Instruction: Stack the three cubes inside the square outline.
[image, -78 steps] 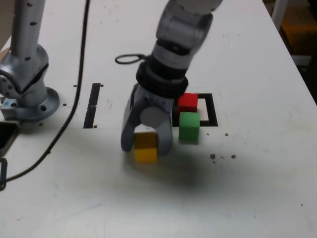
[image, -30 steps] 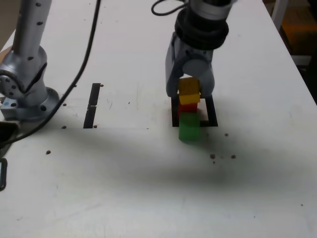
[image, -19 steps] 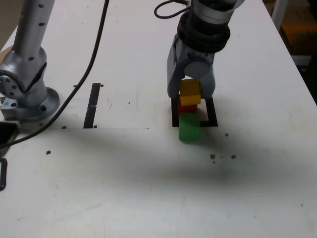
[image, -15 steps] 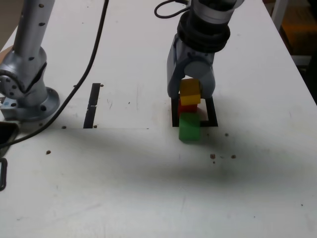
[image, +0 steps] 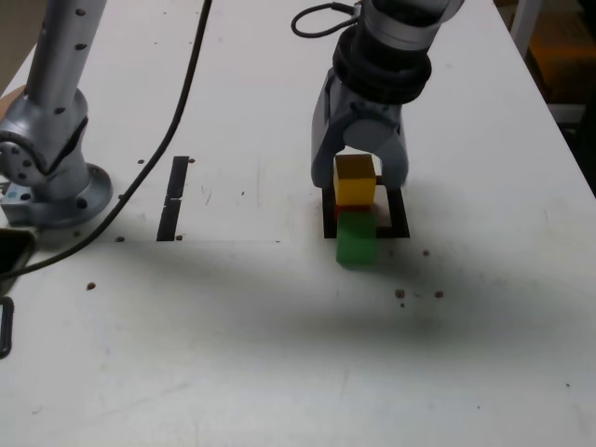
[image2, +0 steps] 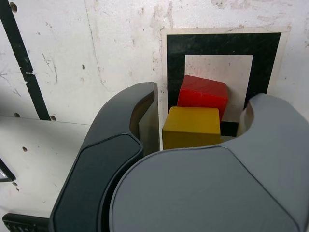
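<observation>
With pincer point(image: 359, 182) spread open, straddles yellow cube point(image: 354, 179) without clamping it, gaps visible beside the block. Shows yellow raised above red cube point(image2: 203, 92), hiding most of it in the exterior view; contact between them impossible to confirm. Places red partly within square outline point(image2: 217, 44), overlapping its black tape. Sets green cube point(image: 357, 240) at the outline's near edge in the exterior view, jutting past the tape onto white bench point(image: 205, 345). Leaves green out of sight in the wrist view. Features black tape strips point(image: 172, 198) toward the exterior view's left, well apart from the cubes.
</observation>
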Controlling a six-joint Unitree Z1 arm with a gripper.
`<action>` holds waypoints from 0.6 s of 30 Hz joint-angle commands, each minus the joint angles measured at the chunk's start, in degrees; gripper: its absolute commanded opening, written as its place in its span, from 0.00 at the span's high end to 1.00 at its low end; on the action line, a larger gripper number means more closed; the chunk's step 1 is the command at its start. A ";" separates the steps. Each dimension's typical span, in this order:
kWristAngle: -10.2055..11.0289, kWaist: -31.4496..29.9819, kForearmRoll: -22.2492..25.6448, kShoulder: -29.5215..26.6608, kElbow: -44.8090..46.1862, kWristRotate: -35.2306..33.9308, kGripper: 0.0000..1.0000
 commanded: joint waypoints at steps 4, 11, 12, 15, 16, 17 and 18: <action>1.08 0.10 0.09 0.21 -0.75 0.09 0.26; 4.28 0.04 3.42 -1.57 -1.34 -1.26 0.26; 4.67 -0.01 4.07 -2.15 -1.35 -1.56 0.26; 5.56 -0.37 5.78 -4.18 -1.39 -2.37 0.26; 5.99 -0.78 6.60 -5.43 -1.47 -2.83 0.26; 6.19 -1.11 6.98 -6.13 -1.54 -3.10 0.25; 6.35 -1.49 7.25 -6.79 -1.60 -3.34 0.25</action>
